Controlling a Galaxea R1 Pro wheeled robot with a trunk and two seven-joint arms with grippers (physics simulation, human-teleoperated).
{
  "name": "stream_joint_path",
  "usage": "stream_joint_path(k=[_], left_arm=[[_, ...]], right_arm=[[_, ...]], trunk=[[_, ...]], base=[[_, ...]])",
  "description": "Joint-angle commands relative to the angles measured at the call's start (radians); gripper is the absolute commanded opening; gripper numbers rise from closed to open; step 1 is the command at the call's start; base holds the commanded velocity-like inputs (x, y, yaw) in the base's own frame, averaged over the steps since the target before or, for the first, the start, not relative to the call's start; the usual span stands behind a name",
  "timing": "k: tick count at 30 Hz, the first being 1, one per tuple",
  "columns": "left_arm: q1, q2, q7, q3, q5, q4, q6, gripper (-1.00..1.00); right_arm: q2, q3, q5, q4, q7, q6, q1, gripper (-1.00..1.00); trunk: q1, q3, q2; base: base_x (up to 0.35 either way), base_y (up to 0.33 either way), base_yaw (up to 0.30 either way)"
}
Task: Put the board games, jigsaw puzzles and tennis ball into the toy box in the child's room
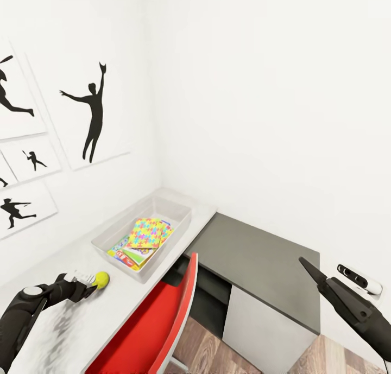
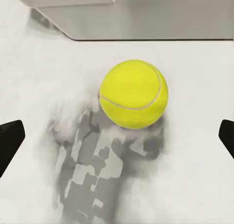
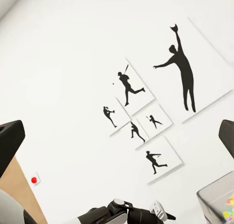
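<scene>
The tennis ball (image 1: 101, 279) (image 2: 133, 93) rests on the pale table (image 1: 65, 330), just short of the toy box (image 1: 172, 213). My left gripper (image 1: 88, 283) (image 2: 117, 138) is open, its dark fingertips (image 2: 9, 141) spread wide on either side of the ball without touching it. Inside the toy box lie bright jigsaw puzzles (image 1: 145, 233) stacked on flat board games (image 1: 127, 255). My right gripper (image 1: 307, 267) (image 3: 117, 138) hangs open in the air over the lower dark top (image 1: 255, 254), holding nothing. The toy box wall (image 2: 146, 14) stands just beyond the ball.
A red chair (image 1: 155, 322) is pushed against the table's front edge, between my arms. Black baseball-player pictures (image 1: 92, 113) (image 3: 146, 121) hang on the white wall behind the table. Wood floor (image 1: 212, 352) shows below the dark top. A corner of the toy box (image 3: 219, 199) shows near my left arm (image 3: 122, 213).
</scene>
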Motion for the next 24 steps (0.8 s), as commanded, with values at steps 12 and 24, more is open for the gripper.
stream_joint_path(k=[12, 24], left_arm=[[-0.002, -0.005, -0.007, 0.002, -0.004, -0.001, 0.003, 1.00], [-0.002, -0.012, -0.007, 0.002, -0.007, -0.001, 0.003, 1.00]], right_arm=[[0.000, 0.000, -0.001, 0.000, 0.002, 0.010, -0.001, 1.00], [0.000, 0.000, -0.001, 0.000, 0.003, 0.008, -0.001, 1.00]], trunk=[[0.001, -0.022, -0.002], [0.001, -0.042, -0.002]], base=[[0.000, 0.000, 0.000], [0.003, 0.000, 0.000]])
